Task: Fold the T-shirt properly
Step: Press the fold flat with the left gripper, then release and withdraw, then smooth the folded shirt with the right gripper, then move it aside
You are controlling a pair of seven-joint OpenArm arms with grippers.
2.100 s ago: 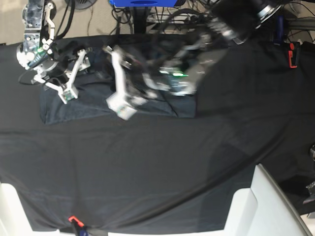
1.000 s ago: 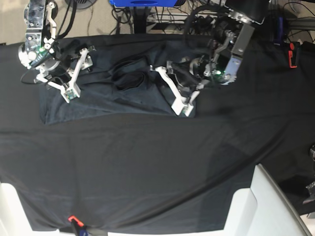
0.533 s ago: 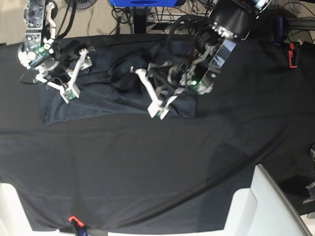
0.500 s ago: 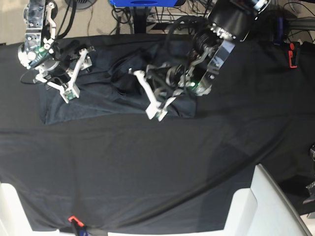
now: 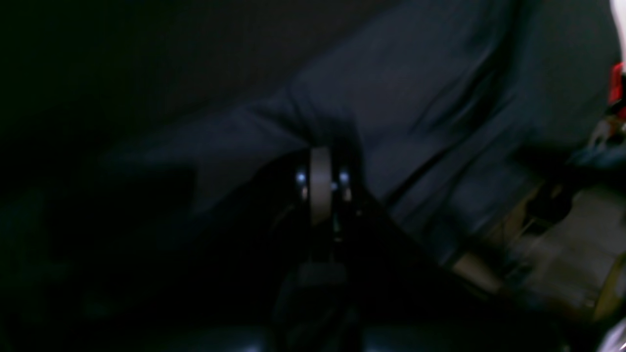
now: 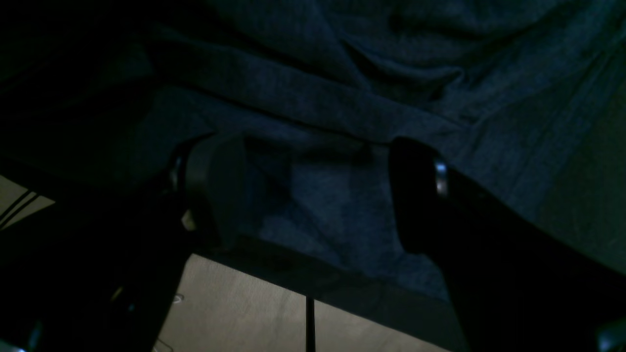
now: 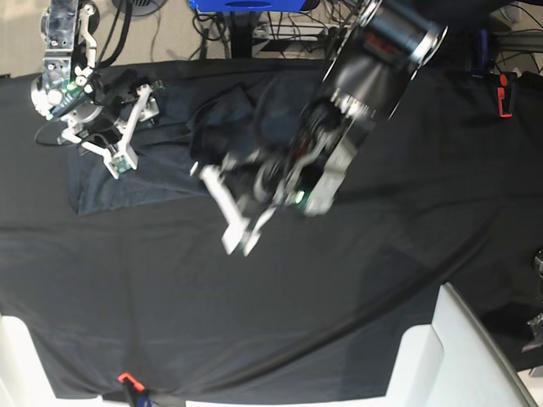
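The dark slate T-shirt [image 7: 127, 185] lies bunched at the back left of the black tablecloth [image 7: 254, 314]. My left gripper [image 7: 240, 240] is blurred near the shirt's front edge. In the left wrist view that gripper [image 5: 320, 151] is shut, with a fold of the T-shirt [image 5: 415, 98] gathered at its tips. My right gripper [image 7: 129, 129] hangs open over the shirt's left end. The right wrist view shows its fingers [image 6: 215, 186] wide apart with T-shirt cloth [image 6: 342, 98] under them and nothing gripped. The left arm hides the shirt's right half.
White panels stand at the front right [image 7: 441, 356] and front left [image 7: 17, 356]. Red clamps hold the cloth at the front edge [image 7: 125, 379] and the back right [image 7: 505, 93]. Cables and a blue frame [image 7: 246, 4] sit behind the table.
My left arm has swung from the shirt's right end leftward and toward the front, gripper shut, dragging cloth with it. The right arm has stayed still and open.
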